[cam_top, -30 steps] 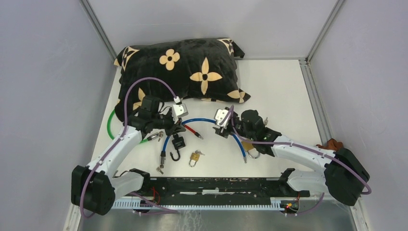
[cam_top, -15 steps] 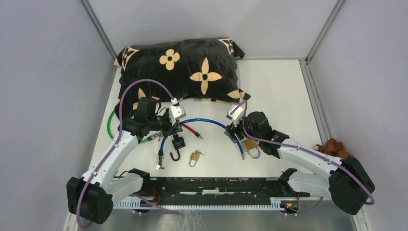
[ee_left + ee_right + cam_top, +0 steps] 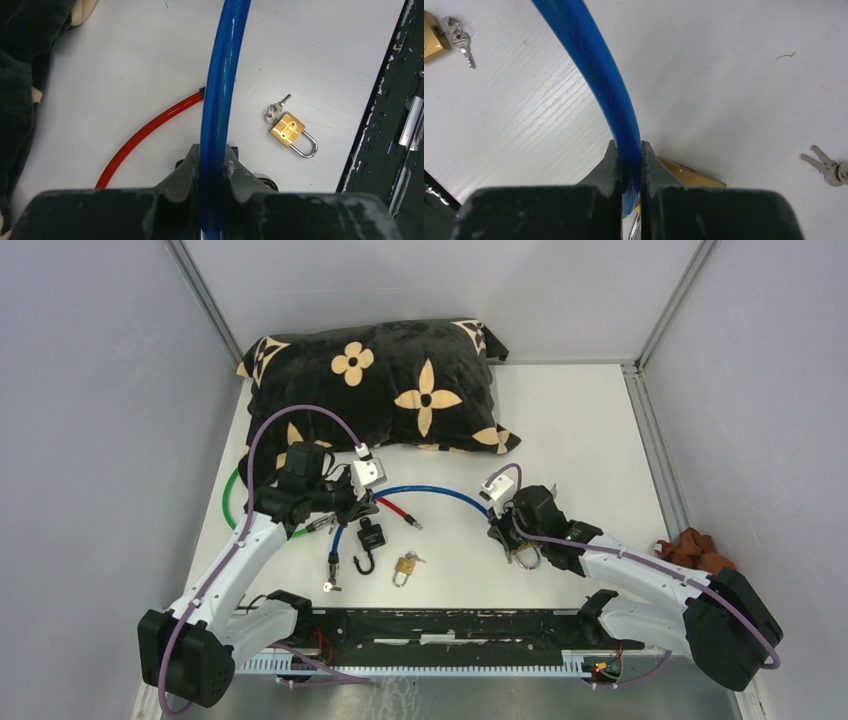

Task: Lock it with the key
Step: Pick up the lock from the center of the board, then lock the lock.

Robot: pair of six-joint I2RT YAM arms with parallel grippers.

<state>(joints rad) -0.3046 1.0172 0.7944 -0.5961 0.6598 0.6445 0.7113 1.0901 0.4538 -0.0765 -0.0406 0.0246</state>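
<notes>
Right gripper [image 3: 628, 150] hides most of brass padlock [image 3: 691, 176]; small padlock [image 3: 433, 40] edge-cropped.

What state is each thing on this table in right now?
Left claw, shut on the thick blue plastic-coated cable.
Right claw, shut on the blue cable too.
Small brass padlock, shackle closed, lying flat.
Black padlock, shackle open.
Thin red cable, lying loose.

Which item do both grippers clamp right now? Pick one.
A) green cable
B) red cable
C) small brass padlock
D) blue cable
D: each wrist view shows the blue cable pinched in the left gripper and in the right gripper, while the red cable lies free beside it.
</notes>
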